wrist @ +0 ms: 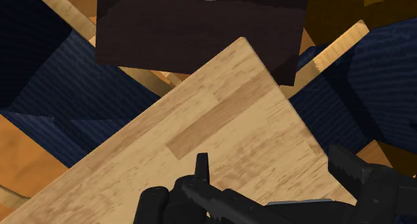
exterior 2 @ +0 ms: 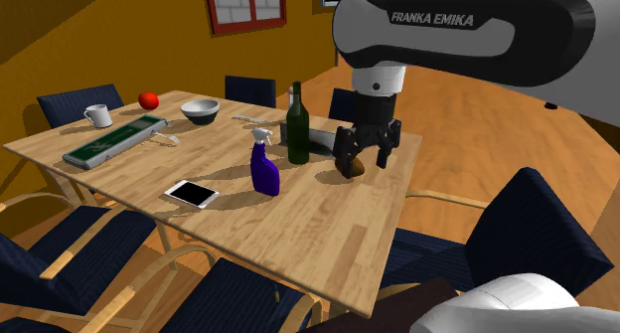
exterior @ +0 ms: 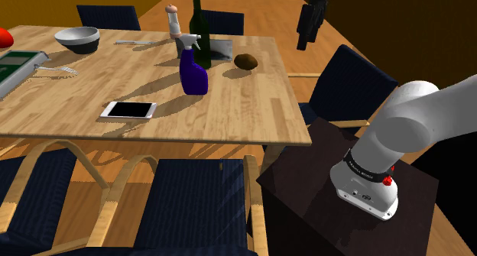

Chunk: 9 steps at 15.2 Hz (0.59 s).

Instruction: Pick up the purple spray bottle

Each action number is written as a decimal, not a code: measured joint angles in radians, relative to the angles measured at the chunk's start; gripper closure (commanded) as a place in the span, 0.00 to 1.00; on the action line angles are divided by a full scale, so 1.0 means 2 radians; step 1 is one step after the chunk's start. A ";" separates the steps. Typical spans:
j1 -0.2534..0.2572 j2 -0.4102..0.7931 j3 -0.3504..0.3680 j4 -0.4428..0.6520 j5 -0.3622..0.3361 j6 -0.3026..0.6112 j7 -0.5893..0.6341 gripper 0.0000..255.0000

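Note:
The purple spray bottle [exterior: 193, 72] with a pale trigger head stands upright near the middle of the wooden table [exterior: 252, 109], just in front of a dark wine bottle [exterior: 200, 29]. In the second exterior view the spray bottle [exterior 2: 264, 169] is to the left of my black gripper [exterior 2: 363, 159], which hangs open above the table's right part, well apart from it. The gripper [exterior: 306, 33] is high at the top of the shoulder view. In the wrist view the gripper [wrist: 274, 179] has its fingers spread with nothing between them, over a table corner [wrist: 220, 142].
A brown lump [exterior: 245, 61] lies to the right of the bottles, under the gripper. A white phone [exterior: 128, 109], a bowl [exterior: 77, 39], a pepper mill [exterior: 173, 19], a green tray [exterior 2: 114, 142] and a mug [exterior 2: 97, 115] share the table. Blue chairs [exterior: 195, 201] surround it.

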 measured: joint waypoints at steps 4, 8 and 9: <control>0.006 0.020 -0.004 -0.011 0.001 0.043 -0.022 0.00; 0.016 0.069 -0.012 -0.018 0.003 0.123 -0.066 0.00; 0.019 0.084 -0.013 -0.013 0.004 0.141 -0.077 0.00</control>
